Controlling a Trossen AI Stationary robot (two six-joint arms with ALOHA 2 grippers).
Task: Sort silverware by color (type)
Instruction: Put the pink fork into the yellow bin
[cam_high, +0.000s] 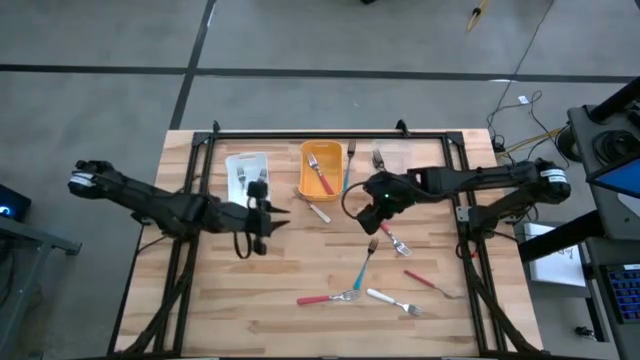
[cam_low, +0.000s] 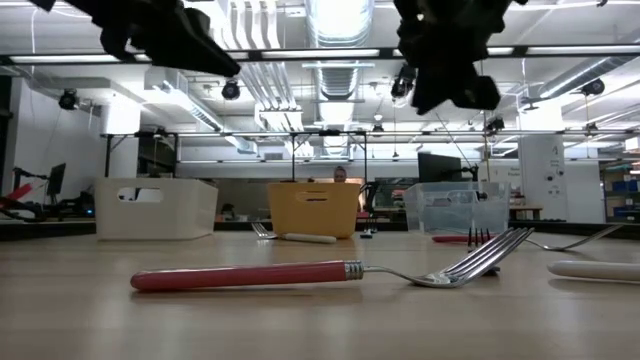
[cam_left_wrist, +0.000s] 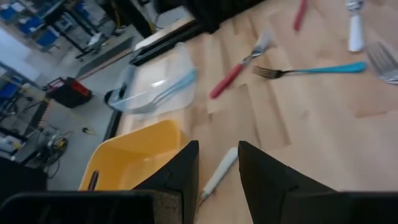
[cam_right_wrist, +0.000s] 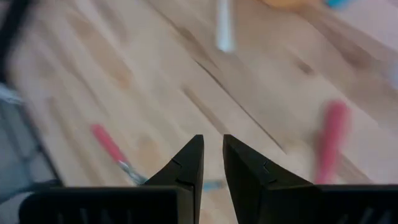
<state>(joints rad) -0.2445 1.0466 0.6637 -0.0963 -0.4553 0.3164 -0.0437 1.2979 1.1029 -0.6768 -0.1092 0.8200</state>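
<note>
Above table (cam_high: 300, 270) (mid-air): both empty pincers

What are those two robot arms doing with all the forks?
They are sorting forks by handle color into bins. The orange bin holds a red-handled fork, and the white bin has pieces too. Both arms hover above the table with nothing in their fingers: the left gripper near the white bin, the right gripper mid-table. A teal-handled fork and others lie loose.
</note>
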